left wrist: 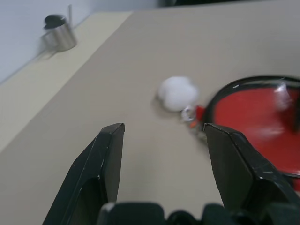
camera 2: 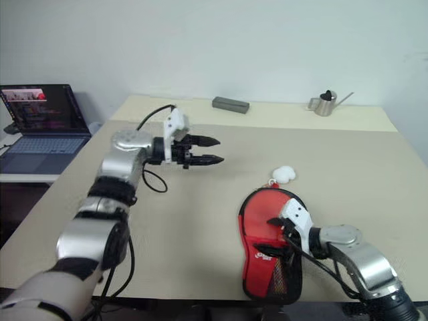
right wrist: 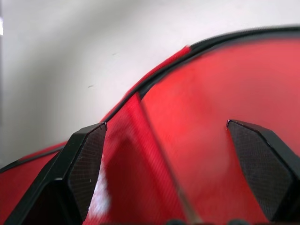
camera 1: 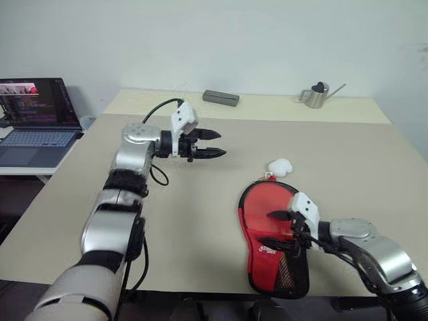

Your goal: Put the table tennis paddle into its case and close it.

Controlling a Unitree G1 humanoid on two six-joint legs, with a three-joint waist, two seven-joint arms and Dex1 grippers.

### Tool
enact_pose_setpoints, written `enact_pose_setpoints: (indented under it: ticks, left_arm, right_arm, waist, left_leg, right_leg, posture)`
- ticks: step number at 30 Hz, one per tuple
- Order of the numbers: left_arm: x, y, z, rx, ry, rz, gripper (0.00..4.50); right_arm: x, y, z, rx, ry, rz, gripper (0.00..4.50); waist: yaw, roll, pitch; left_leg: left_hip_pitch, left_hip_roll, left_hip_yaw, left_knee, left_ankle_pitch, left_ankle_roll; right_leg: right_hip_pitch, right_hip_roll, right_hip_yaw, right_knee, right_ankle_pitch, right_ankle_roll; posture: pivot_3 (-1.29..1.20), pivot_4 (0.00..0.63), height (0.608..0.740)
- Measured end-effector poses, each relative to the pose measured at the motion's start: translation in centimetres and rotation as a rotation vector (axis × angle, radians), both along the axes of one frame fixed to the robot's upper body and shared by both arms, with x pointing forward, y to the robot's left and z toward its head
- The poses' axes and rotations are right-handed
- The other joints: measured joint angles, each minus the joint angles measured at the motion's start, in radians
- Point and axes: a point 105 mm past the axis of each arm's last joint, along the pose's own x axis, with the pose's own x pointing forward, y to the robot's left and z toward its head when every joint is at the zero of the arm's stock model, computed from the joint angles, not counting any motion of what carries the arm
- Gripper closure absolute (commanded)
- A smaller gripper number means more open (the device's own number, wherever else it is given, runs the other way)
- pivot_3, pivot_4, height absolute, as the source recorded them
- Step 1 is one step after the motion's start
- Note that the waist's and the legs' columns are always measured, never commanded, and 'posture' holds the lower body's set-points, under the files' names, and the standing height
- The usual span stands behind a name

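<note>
Case (camera 1: pixel 267 221) lies flat on the table (camera 1: pixel 200 221), red side up, at about 5 o'clock from table centre, near the front edge. Round end points away from me, narrow mesh end with the white logo points toward me and reaches the edge. Pompom (camera 1: pixel 279 167) sits on the table at 12 o'clock from the case, tied to its top by a short red tab, just beside the rim.

Right gripper (camera 1: pixel 284 231) is over the case's right half, fingers spread wide, one tip over the red face, the other lower by the white logo. I can't tell whether the tips touch the fabric. Nothing is pinched. In the right wrist view both fingers (right wrist: pixel 86 159) frame red fabric and the case's black trim.

Left gripper (camera 1: pixel 214 144) is up above bare table at about 10 o'clock from the case, well apart from it, pointing toward my right. Its fingers are parted, empty. In the left wrist view the pompom shows between them and the case's round end beyond the right finger, further off.

I can't make out the paddle as a separate thing; can't tell if it's inside.

Far edge: grey box (camera 1: pixel 221 97) at 12 o'clock, small metal watering can (camera 1: pixel 314 95) at 1 o'clock. Laptop (camera 1: pixel 37 124) on a side desk at 9 o'clock, screen lit.
</note>
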Motion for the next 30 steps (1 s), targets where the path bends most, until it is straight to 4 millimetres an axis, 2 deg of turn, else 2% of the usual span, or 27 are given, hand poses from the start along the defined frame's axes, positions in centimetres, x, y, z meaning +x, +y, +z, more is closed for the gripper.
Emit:
enact_pose_setpoints:
  ticks: [3,6,10,12,14,19,23,26,29,30]
  left_arm:
    - [-3.0,0.3,-1.9,0.01,0.094,-0.05,1.57]
    - [-4.8,-0.6,-2.6,0.017,0.128,-0.094,1.57]
    - [-7.3,-2.1,-4.5,0.045,0.165,-0.135,1.57]
    - [-7.8,-2.6,-5.3,0.059,0.177,-0.145,1.57]
    - [-7.8,-3.2,-5.3,0.073,0.135,-0.15,1.57]
    - [-6.1,-6.1,-5.9,0.105,0.018,-0.15,1.57]
    - [-5.6,-8.7,-6.5,0.108,-0.01,-0.195,1.57]
    - [-5.5,-9.7,-6.9,0.093,0.023,-0.211,1.0]
    - [-5.6,-10.1,-7.4,0.085,0.052,-0.216,0.02]
    - [-5.6,-10.3,-7.3,0.08,0.06,-0.218,0.02]
  right_arm:
    - [-0.1,-2.5,1.7,-0.012,0.049,-0.038,0.0]
    - [-0.5,-2.8,3.7,0.022,0.052,-0.014,0.0]
    - [0.0,-5.1,8.0,0.034,-0.03,-0.043,0.0]
    - [0.1,-5.9,9.2,0.036,-0.056,-0.058,0.0]
    - [0.0,-6.9,9.3,0.013,-0.048,-0.071,0.0]
    - [0.9,-9.4,9.3,-0.042,-0.059,-0.144,0.0]
    - [1.4,-10.1,9.8,-0.052,-0.083,-0.163,0.0]
    - [1.2,-10.1,9.9,-0.061,-0.081,-0.149,0.0]
    - [1.1,-10.1,10.1,-0.065,-0.074,-0.14,0.0]
    - [0.9,-10.1,10.3,-0.063,-0.073,-0.136,0.0]
  waist:
    - [0.003,0.0,0.003]
    - [0.008,0.002,0.005]
    - [0.011,0.004,0.007]
    - [0.013,0.002,0.009]
    - [0.015,0.002,0.009]
    - [0.018,0.002,0.009]
    - [0.015,0.002,0.009]
    - [0.013,0.003,0.009]
    - [0.014,0.004,0.01]
    - [0.015,0.004,0.011]
  left_leg:
    - [0.0,0.0,-0.004,0.002,0.0,0.0]
    - [0.0,-0.001,-0.006,0.002,0.0,0.0]
    - [0.0,-0.001,-0.005,0.002,-0.001,0.002]
    - [-0.001,-0.001,-0.006,0.002,-0.001,0.002]
    - [-0.001,-0.001,-0.006,0.002,-0.001,0.002]
    - [-0.001,-0.003,-0.003,0.004,-0.002,0.003]
    - [-0.003,-0.002,-0.003,0.004,-0.002,0.004]
    - [-0.003,-0.002,-0.004,0.003,-0.002,0.004]
    - [-0.003,-0.002,-0.003,0.004,-0.002,0.004]
    - [-0.004,-0.002,-0.003,0.004,-0.002,0.004]
  right_leg:
    - [0.001,0.0,0.0,0.001,0.0,0.0]
    - [0.001,0.0,0.0,0.001,0.0,0.0]
    - [0.001,0.0,0.001,0.0,0.0,0.0]
    - [0.001,0.0,0.0,0.0,0.0,0.0]
    - [0.001,0.0,0.0,0.0,0.0,0.0]
    - [0.001,-0.002,0.002,-0.001,0.0,0.0]
    - [-0.001,0.0,0.002,-0.001,0.0,0.0]
    - [-0.002,0.001,0.002,-0.001,0.0,0.0]
    - [-0.002,0.001,0.002,0.0,0.0,0.0]
    - [-0.002,0.0,0.002,0.0,0.0,0.0]
  posture:
    - [0.0,0.15,0.74]
    - [0.0,0.15,0.74]
    - [0.0,0.15,0.74]
    - [0.0,0.15,0.74]
    - [0.0,0.15,0.74]
    - [0.0,0.15,0.74]
    - [0.0,0.15,0.74]
    - [0.0,0.15,0.74]
    - [0.0,0.15,0.74]
    - [0.0,0.15,0.74]
